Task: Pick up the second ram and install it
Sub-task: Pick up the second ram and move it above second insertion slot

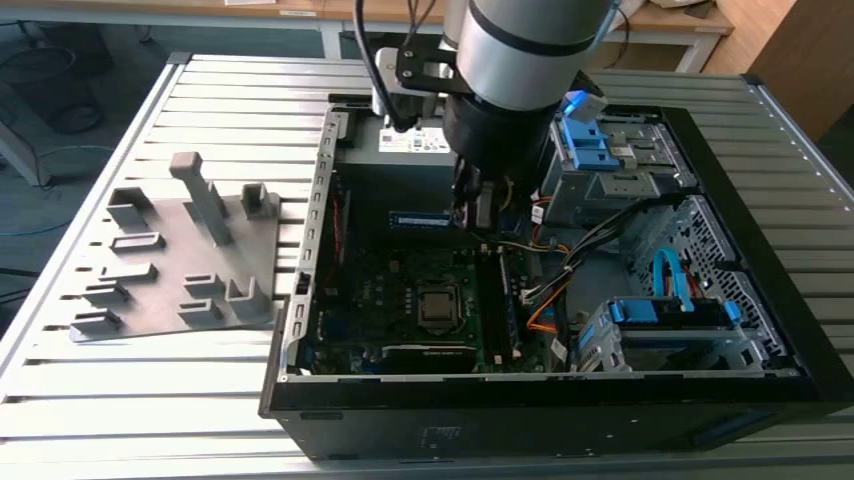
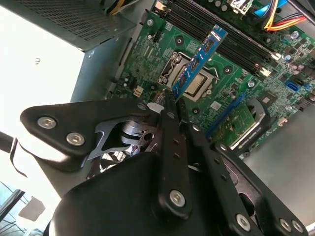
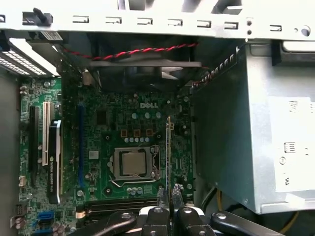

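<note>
Open computer case lying on a slatted worktop, with my arm reaching down into it. The claw is clamped on one end of the second ram. The stick juts out from the claw's tips, in the air above the green motherboard and over the processor socket. I judge the pick-up done and the install not done: the stick is clear of the long black memory slots beside the socket. Whether another stick already sits in a slot, I cannot tell. The grey holder plate lies on the worktop, beside the case on the exterior view's left.
</note>
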Controlling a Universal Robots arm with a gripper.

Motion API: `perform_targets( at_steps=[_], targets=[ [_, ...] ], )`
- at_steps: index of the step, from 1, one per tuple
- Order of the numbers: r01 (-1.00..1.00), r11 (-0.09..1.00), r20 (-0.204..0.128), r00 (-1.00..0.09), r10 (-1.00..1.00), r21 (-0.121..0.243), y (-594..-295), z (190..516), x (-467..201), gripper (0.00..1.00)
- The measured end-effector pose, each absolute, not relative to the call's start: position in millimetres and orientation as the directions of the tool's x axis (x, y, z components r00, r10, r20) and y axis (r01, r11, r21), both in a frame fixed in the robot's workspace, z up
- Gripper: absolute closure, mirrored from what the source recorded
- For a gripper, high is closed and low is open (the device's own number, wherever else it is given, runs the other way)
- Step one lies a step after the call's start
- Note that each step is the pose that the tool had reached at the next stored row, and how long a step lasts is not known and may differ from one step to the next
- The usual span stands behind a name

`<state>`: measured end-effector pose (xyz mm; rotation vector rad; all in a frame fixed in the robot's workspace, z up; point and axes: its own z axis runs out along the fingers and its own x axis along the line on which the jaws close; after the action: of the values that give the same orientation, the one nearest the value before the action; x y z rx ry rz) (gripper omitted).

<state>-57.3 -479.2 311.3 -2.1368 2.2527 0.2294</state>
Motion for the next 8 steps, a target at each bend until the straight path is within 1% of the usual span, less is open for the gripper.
perform_targets(
  at_steps=[8],
  targets=[
    [-0.995, 0.047, -0.121, -0.058, -0.991, 0.087, -480, 297, -57, 0.86]
  ],
)
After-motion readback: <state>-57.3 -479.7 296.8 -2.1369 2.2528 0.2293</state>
